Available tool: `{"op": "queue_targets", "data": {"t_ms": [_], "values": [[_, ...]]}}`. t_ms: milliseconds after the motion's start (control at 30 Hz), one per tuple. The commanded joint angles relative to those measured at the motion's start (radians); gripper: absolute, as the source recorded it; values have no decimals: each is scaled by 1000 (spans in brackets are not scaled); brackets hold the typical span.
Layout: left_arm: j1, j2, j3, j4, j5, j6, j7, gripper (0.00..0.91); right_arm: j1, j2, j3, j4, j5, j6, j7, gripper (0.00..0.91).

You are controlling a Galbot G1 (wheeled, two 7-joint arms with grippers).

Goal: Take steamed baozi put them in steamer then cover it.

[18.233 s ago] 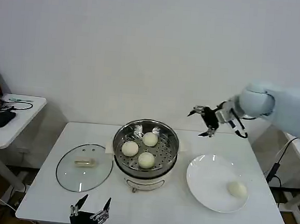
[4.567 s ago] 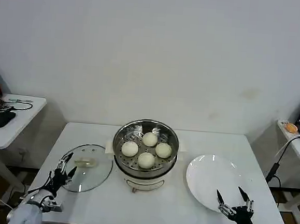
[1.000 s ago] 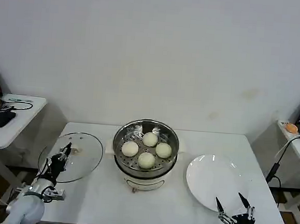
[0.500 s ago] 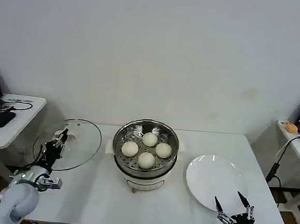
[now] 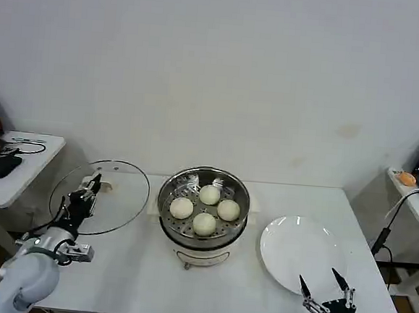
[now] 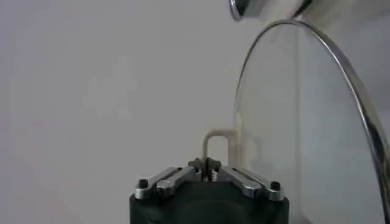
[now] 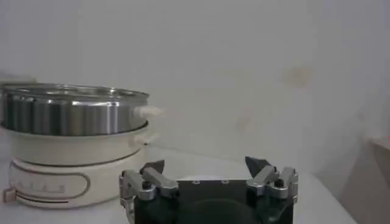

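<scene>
Several cream-white baozi [image 5: 204, 223] lie in the shiny steel steamer [image 5: 240, 189] on its cream pot base [image 7: 73, 152] at the table's middle. The clear glass cover [image 5: 122, 200] hangs tilted in the air left of the steamer, lifted off the table. My left gripper [image 5: 90, 188] is shut on the cover's cream bar handle [image 6: 214, 143], and the cover's metal rim [image 6: 359, 103] curves past it. My right gripper [image 5: 323, 296] stands open at the table's front right, beside the plate, holding nothing.
A flat white plate [image 5: 296, 254] lies bare right of the steamer. A small side table [image 5: 16, 167] with cables stands beyond the left edge. Another desk edge [image 5: 410, 187] shows at far right.
The left gripper has carried the cover up off the table and now shifts it right toward the steamer. The right gripper has come down to the front right.
</scene>
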Motion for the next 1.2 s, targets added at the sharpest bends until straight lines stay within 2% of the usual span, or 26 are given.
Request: {"op": "queue_targets", "data": {"t_ms": [33,433,900,1200], "values": [[-26,34,76,-64,-7,110,6,10,-3,4,2,5,-4,3,0,907],[-166,69,297,-50,-50,198,-2,0,-13,11,13,8,-16,7,-4,907],[-361,57,473,-33,-112,276,-3,0,-7,18,13,3,-21,7,-6,907],[-464,32,584,0,-89,293,4,0,1,20,17,0,-18,5,-6,907]]}}
